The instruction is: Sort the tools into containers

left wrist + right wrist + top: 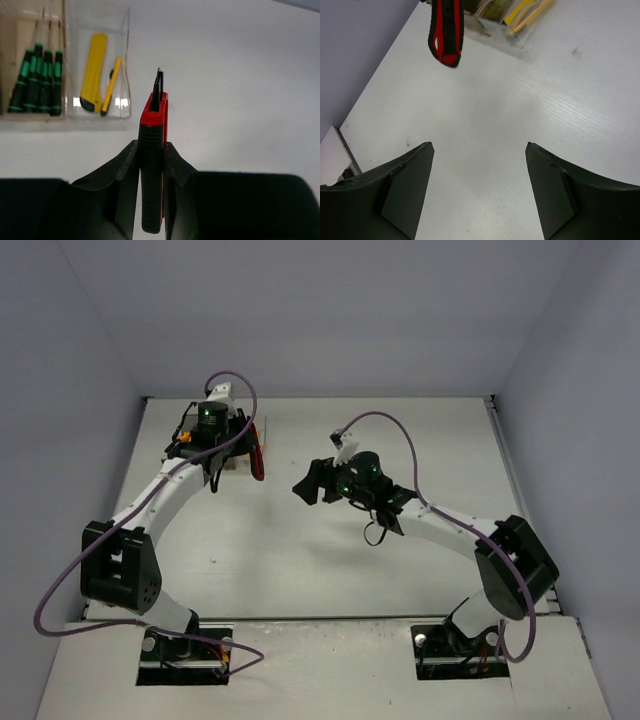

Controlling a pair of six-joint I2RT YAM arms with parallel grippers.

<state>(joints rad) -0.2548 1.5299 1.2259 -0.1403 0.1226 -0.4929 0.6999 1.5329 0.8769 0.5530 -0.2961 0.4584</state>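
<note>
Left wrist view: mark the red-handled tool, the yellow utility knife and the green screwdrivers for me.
red-handled tool [151,150]: left wrist view, black ribbed grip.
yellow utility knife [94,70]: left wrist view, middle of body.
green screwdrivers [35,80]: left wrist view, one screwdriver's handle.

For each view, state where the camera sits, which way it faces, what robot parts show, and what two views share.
Top: above and behind, looking down on table; both arms show.
Left wrist: faces along left gripper, shut on red tool, toward bins.
Right wrist: faces table past open right gripper.
Shared: wrist views both show red tool.
</note>
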